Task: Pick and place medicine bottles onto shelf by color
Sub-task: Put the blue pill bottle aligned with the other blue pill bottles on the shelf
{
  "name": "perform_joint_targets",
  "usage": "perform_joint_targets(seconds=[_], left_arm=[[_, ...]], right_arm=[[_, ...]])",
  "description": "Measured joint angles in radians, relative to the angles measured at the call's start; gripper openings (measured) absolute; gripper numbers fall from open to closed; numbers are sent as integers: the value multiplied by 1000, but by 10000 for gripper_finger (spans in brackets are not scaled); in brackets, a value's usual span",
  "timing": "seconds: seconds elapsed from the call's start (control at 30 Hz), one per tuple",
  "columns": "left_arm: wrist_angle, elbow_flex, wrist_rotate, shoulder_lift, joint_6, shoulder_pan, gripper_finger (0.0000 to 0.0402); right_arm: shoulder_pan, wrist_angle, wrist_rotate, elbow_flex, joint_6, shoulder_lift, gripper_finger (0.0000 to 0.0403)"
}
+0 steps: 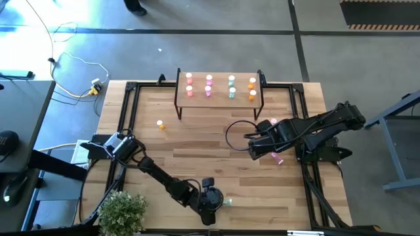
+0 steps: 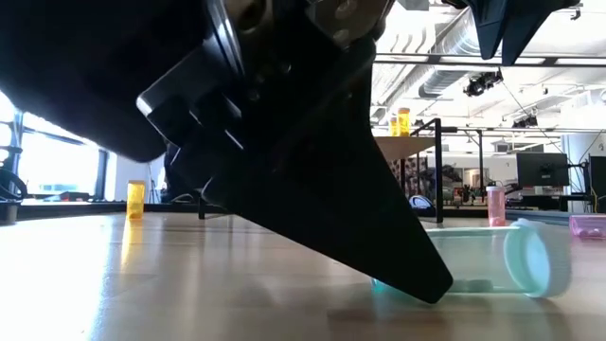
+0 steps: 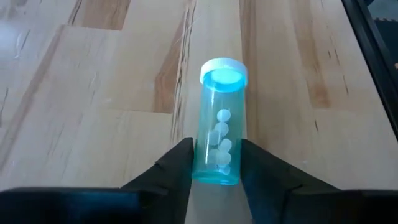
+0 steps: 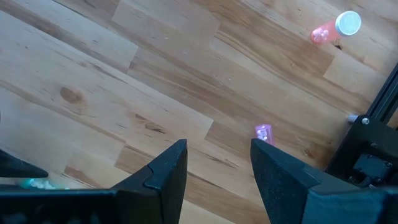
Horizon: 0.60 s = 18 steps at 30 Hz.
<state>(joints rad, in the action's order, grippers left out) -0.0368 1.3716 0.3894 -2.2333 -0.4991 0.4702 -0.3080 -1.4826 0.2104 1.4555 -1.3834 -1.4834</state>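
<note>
A teal medicine bottle (image 3: 219, 134) with a light cap lies on its side on the table near the front edge, also seen in the high view (image 1: 228, 202) and the low view (image 2: 502, 260). My left gripper (image 3: 216, 168) is closed around its bottom end. My right gripper (image 4: 217, 168) hovers open over the right middle of the table (image 1: 252, 149), nothing between its fingers. The shelf (image 1: 220, 98) stands at the far edge and carries pink, teal and orange bottles in upright rows. My left gripper pinches the teal bottle's clear wall at its bottom end (image 3: 205, 174) between its two fingers, one on each side. The fingers (image 3: 177, 171) slant down from the table's left and lie along the bottle. The bottle lies on its side on the table, cap pointing away from the gripper.
Loose bottles stand or lie on the table: an orange one (image 1: 161, 124) at the left, two pink ones (image 1: 272, 122) (image 1: 277, 157) beside the right arm. A black cable loop (image 1: 231, 134) hangs from the right arm in front of the shelf. A potted plant (image 1: 121, 213) stands at the front left corner.
</note>
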Motion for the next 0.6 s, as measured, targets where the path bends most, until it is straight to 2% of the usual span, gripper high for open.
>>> perform_joint_targets(seconds=[0.13,0.3,0.6], left_arm=[[0,0,-29,0,6,-2,96],[0,0,-41,3,-1,-6,95],[-27,-3,-121,73,-33,-58,97]], right_arm=[[0,-1,-9,1,41,0,167],[0,-3,1,42,114,4,167],[-7,18,90,134,279,92,167]])
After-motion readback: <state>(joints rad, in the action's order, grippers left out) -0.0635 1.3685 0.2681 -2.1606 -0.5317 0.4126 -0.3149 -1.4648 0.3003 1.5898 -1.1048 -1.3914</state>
